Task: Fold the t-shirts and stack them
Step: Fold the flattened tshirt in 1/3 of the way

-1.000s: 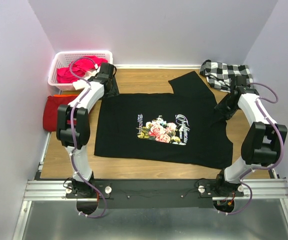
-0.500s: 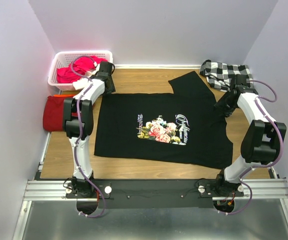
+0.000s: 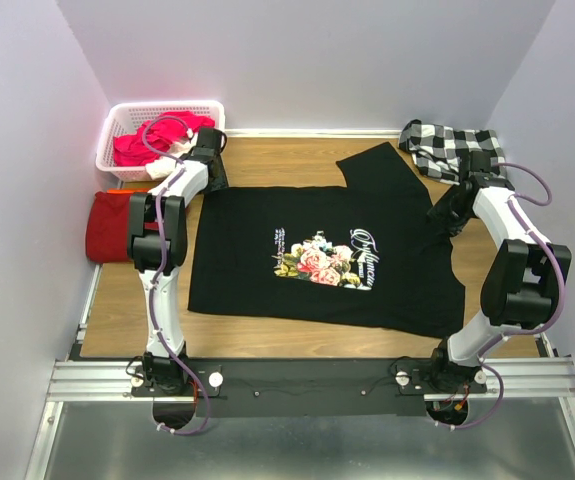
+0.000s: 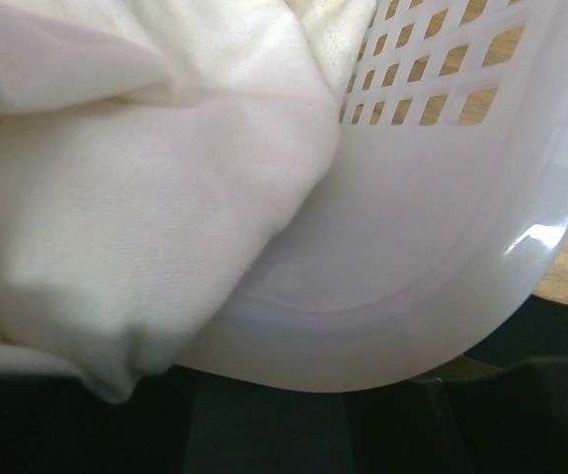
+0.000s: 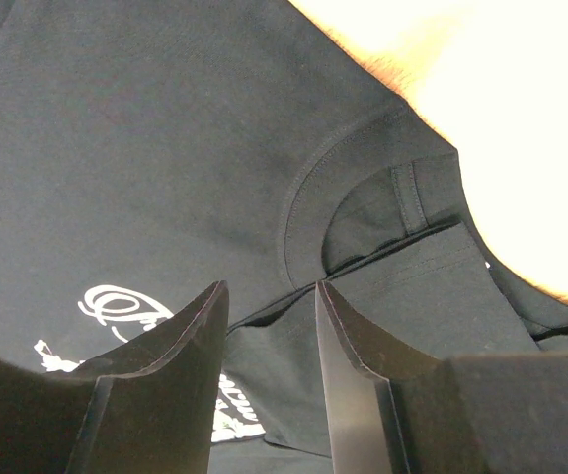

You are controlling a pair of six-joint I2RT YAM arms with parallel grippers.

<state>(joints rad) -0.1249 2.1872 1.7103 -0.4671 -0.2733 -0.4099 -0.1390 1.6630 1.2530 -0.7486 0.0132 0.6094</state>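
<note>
Tabletop [image 3: 277, 152] of wood between pale lilac walls [image 3: 307, 60] carries black t-shirt [image 3: 252, 225].

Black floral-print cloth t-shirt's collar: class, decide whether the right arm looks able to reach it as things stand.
Probably yes: the right gripper hangs open close over the collar of the black floral-print t-shirt, with nothing lying between them.
</note>
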